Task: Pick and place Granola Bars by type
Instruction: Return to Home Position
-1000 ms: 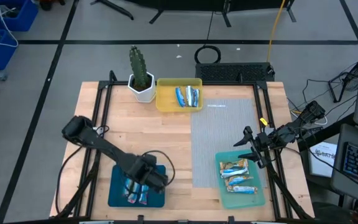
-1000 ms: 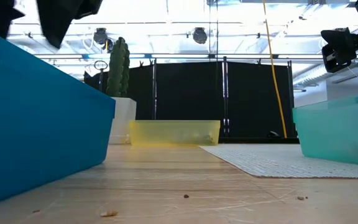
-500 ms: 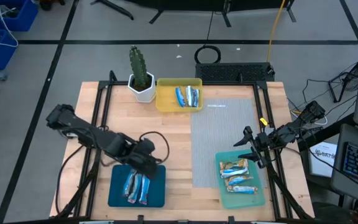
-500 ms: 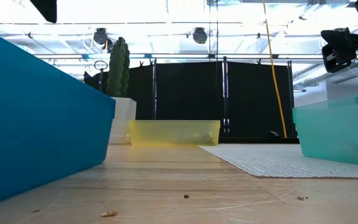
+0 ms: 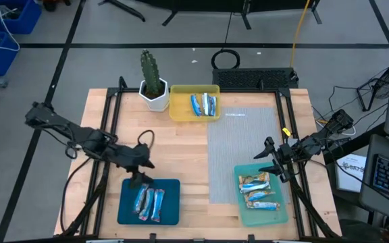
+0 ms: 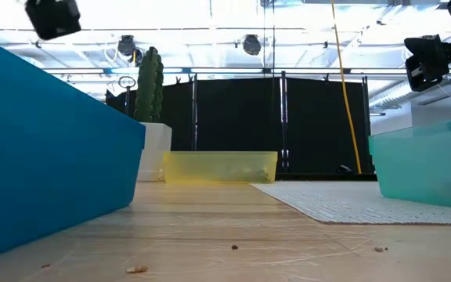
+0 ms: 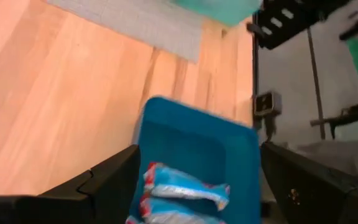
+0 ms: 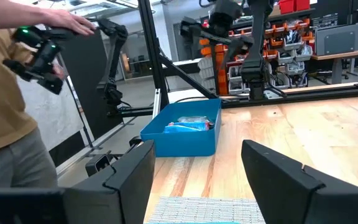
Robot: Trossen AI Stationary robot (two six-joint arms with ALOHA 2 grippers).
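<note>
Left gripper (image 5: 141, 178) hovers at the edge of the dark blue tray (image 5: 171, 213), on the cactus side. Its fingers are spread wide with nothing between them. In that tray, the red-edged granola bars (image 5: 147, 201) lie side by side. Across the table, the right gripper (image 5: 266, 162) hangs just beside the light teal tray (image 5: 277, 217), jaws apart and empty too, with the tan granola bars (image 5: 258, 192) inside. The blue-and-white granola bars (image 5: 204, 104) sit in the yellow tray (image 5: 181, 108), next to the potted cactus (image 5: 151, 71).

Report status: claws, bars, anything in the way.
Left claw open, empty, over blue tray rim. Right claw open near teal tray. Granola bars sorted in three trays. Nothing blocking.
</note>
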